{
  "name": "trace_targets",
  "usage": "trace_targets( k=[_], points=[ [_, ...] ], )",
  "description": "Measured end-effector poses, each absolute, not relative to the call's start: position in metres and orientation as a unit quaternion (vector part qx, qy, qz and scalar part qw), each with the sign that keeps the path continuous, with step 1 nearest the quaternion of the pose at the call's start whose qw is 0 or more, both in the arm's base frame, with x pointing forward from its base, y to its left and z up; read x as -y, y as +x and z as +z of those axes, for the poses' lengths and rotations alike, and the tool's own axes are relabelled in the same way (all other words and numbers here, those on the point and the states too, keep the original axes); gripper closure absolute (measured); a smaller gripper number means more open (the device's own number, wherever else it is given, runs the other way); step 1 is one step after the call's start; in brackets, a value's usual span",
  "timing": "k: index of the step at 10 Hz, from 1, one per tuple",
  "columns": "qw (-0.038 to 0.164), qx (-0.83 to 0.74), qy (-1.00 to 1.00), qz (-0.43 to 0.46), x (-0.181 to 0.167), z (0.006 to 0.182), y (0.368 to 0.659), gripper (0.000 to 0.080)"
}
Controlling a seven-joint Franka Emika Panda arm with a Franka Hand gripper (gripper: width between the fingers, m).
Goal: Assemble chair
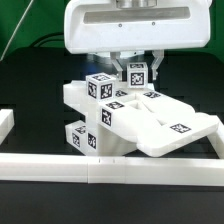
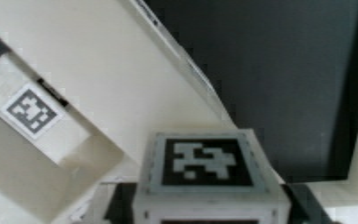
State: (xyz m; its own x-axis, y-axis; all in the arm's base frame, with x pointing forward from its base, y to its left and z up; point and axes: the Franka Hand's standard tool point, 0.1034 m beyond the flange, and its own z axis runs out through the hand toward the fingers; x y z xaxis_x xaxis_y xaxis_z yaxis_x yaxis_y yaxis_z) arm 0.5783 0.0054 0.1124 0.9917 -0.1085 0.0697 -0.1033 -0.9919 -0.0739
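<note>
The chair is a cluster of chunky white tagged pieces [image 1: 110,120] in the middle of the exterior view. A flat seat-like panel [image 1: 175,128] leans out toward that view's right. A small white tagged block [image 1: 135,72] stands at the top back of the cluster. My gripper [image 1: 136,76] comes straight down over it, one finger on each side. In the wrist view the block [image 2: 204,160] fills the space between the dark fingers [image 2: 137,205], which press against its sides. My gripper [image 2: 206,208] is shut on this block.
A long white border rail [image 1: 110,165] runs along the front, with a short piece [image 1: 5,125] at the exterior view's left. In the wrist view another tagged white piece [image 2: 34,110] and a slanted white edge [image 2: 158,80] lie close beside the held block, over dark table.
</note>
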Motion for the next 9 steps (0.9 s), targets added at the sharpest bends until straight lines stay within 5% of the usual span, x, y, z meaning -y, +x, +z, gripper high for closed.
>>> trace_targets(
  k=[9],
  points=[
    [0.051,-0.363,-0.930,-0.023,-0.0080,0.1124,0.5785,0.0532]
  ],
)
